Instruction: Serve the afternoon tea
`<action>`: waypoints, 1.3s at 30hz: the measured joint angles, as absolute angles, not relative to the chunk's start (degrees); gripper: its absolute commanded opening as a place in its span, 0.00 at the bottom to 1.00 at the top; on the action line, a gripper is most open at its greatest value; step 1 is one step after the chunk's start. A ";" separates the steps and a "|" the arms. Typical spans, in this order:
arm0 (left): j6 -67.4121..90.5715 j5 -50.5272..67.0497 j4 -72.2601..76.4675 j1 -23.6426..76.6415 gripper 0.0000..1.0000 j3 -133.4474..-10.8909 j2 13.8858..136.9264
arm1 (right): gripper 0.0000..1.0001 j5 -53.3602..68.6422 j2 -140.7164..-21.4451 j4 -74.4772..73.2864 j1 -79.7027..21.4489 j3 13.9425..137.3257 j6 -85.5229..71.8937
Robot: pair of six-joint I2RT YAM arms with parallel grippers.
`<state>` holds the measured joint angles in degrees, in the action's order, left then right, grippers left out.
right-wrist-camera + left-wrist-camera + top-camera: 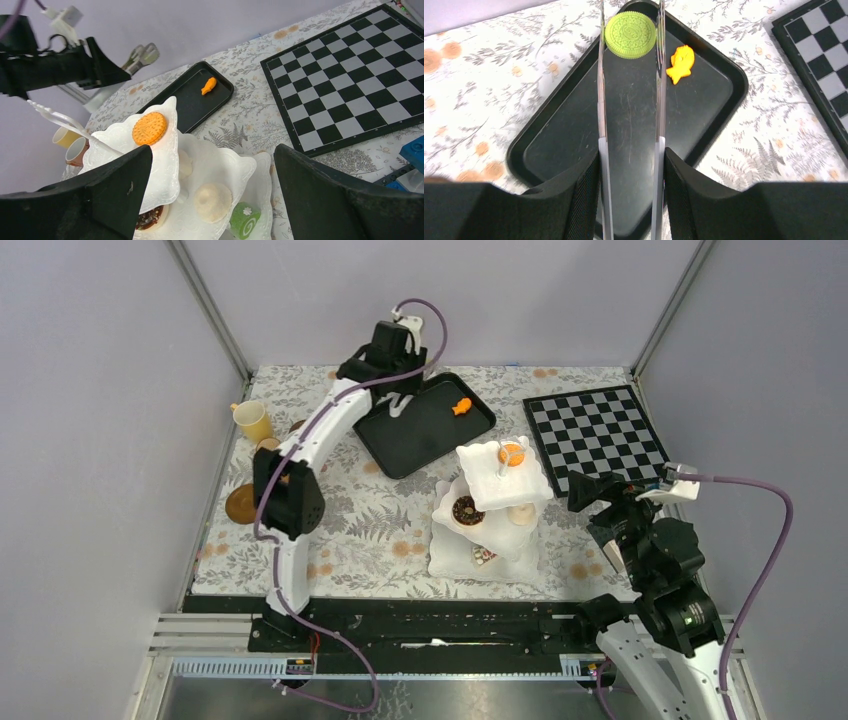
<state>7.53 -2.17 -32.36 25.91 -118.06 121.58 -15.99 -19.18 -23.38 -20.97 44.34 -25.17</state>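
Over the far end of the tray (709, 95), the left gripper (631, 155) has its jaws pressed against the two arms of the tongs (601, 100), which run forward from between its fingers. The green cookie (630, 35) sits pinched between the tong tips, well ahead of the jaws themselves and at the tray's far rim. Whether it is clear of the tray floor cannot be told. Just right of the tips, an orange fish cake (680, 63) lies flat on the tray, apart from the cookie. The chessboard (824, 55) lies to the tray's right.

The stand (482, 485) is nearer the arms, between tray and right arm. An orange cookie (512, 454) lies on its top tier and a donut (467, 510) on the tier below. In the right wrist view a pale bun (212, 201) and a green roll (245, 220) also lie on the lower tiers. The right gripper (212, 150) hovers beside and above the stand, jaws spread wide with nothing between them. Blue blocks (412, 152) lie near it, at the chessboard's corner.

Left of the left arm stand a yellow cup (252, 422) and a saucer (240, 506), well apart from the tray.
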 measured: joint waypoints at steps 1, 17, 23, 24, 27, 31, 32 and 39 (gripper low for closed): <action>7.53 -2.24 -33.10 25.71 0.19 -117.43 119.59 | 0.98 -15.99 -18.92 -23.22 -20.97 44.34 -24.97; 4.14 14.61 -46.85 24.62 0.21 -92.79 73.14 | 0.98 -15.38 -17.21 -21.30 -20.97 44.36 -20.16; 3.16 26.28 -46.72 25.76 0.20 -88.42 63.40 | 0.98 -15.33 -17.10 -20.71 -20.99 44.36 -19.70; 3.20 27.92 -46.57 26.09 0.20 -88.03 63.05 | 0.98 -15.33 -17.10 -20.64 -20.99 44.36 -19.70; 3.68 31.57 -44.93 27.38 0.20 -86.35 63.37 | 0.98 -15.35 -17.08 -20.56 -20.99 44.36 -19.73; 4.67 33.89 -43.27 29.52 0.20 -84.25 64.77 | 0.98 -15.33 -17.08 -20.36 -20.99 44.36 -19.88; 4.82 34.20 -42.89 30.28 0.20 -84.16 65.39 | 0.98 -15.35 -17.08 -20.34 -20.99 44.36 -19.94; 5.08 34.50 -39.70 34.65 0.20 -82.76 67.70 | 0.98 -15.35 -16.80 -20.29 -20.99 44.36 -20.80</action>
